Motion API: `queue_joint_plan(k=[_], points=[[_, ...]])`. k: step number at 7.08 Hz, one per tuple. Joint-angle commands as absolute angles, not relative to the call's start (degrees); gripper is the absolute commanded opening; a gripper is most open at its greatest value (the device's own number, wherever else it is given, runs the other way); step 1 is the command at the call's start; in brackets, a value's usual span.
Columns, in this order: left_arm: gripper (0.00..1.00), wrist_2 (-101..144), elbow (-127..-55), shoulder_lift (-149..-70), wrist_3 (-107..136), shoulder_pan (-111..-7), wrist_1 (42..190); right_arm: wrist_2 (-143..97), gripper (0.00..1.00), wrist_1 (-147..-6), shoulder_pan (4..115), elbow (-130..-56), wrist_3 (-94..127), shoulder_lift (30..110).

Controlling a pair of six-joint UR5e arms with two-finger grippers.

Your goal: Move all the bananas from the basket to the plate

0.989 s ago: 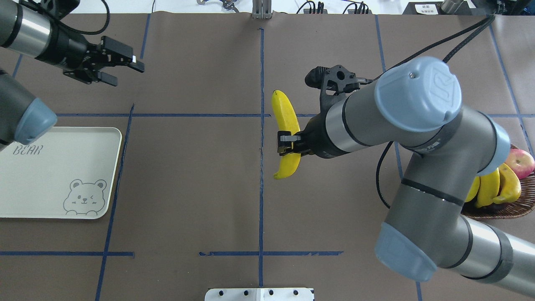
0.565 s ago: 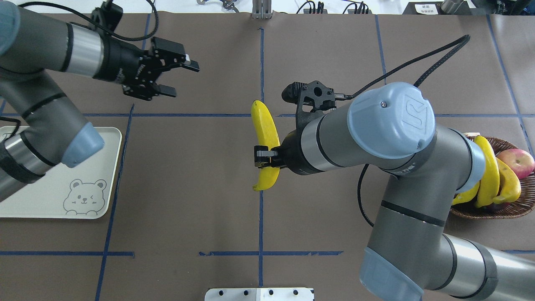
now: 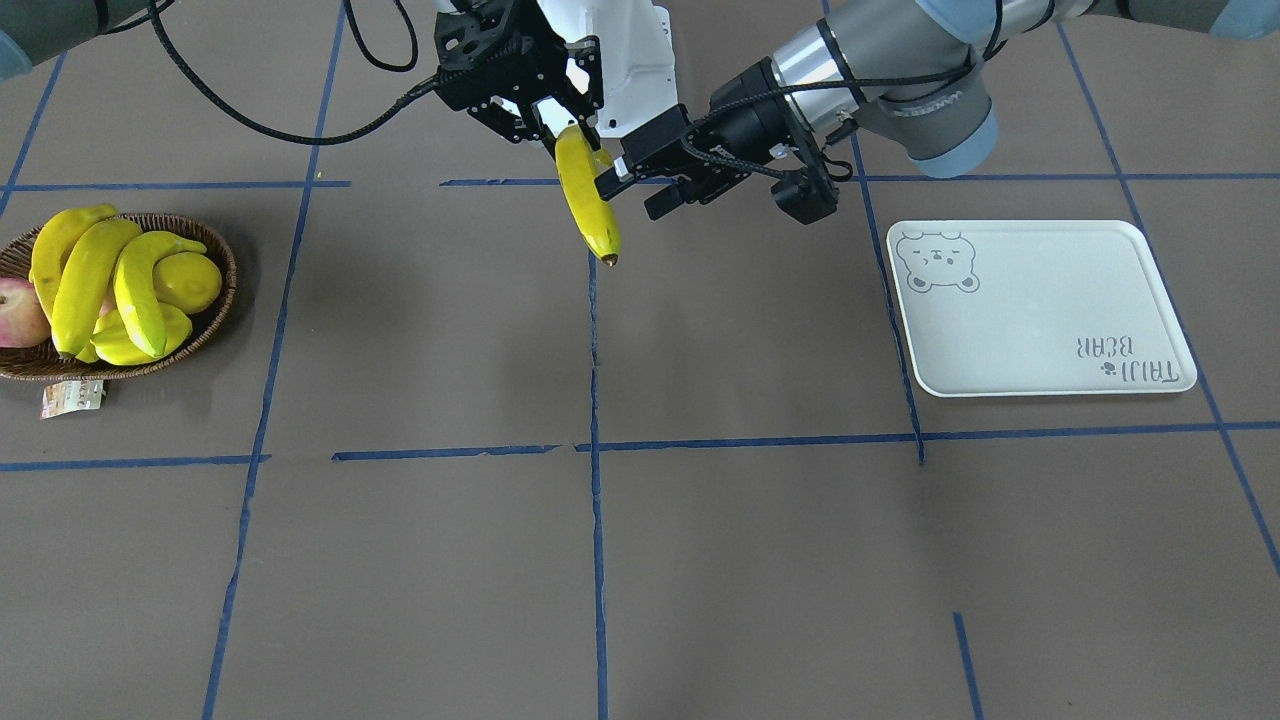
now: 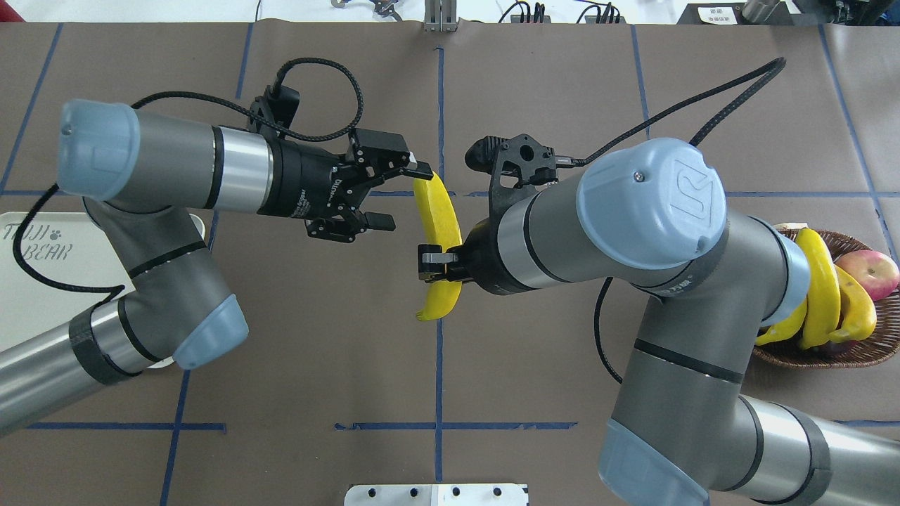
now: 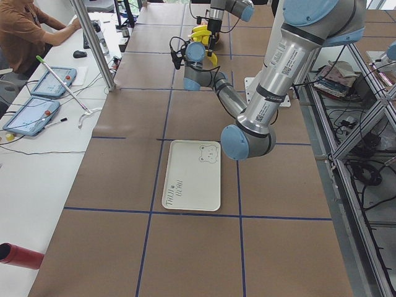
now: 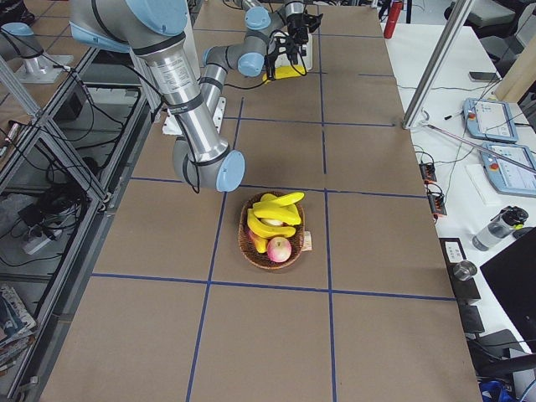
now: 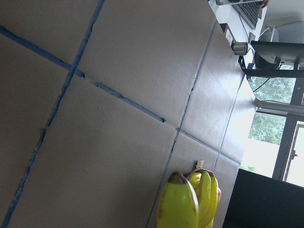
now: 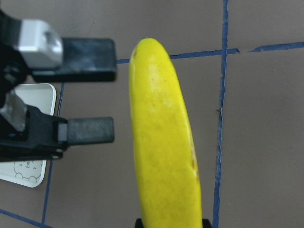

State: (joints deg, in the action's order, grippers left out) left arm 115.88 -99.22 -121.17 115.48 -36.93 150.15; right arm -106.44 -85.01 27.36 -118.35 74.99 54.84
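While the right gripper (image 4: 439, 261) has its jaws clenched mid-length on one banana (image 4: 437, 211) above the bench, the left gripper (image 4: 403, 197) jaws are released, just beside its far end | other bananas (image 3: 85, 285) in basket (image 3: 215, 320), well behind right jaws | plate (image 3: 1040, 300) well behind left jaws

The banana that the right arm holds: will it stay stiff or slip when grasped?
Probably stiff: the banana juts out unbent although the right end effector clamps it at one spot only. Its smooth, rounded skin may pivot or slip between narrow jaws.
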Motion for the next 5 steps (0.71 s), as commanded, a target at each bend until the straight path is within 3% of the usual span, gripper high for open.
queue_joint_plan(k=[1, 5], points=[[0.96, 111.5, -99.4, -121.6, 115.9, -32.9, 150.2, -106.4, 0.02, -85.0, 27.2, -118.4, 75.1, 54.8], [0.88, 111.5, -99.3, -121.6, 115.5, -32.9, 150.1, -106.5, 0.02, -85.0, 27.2, -118.7, 75.2, 54.8]])
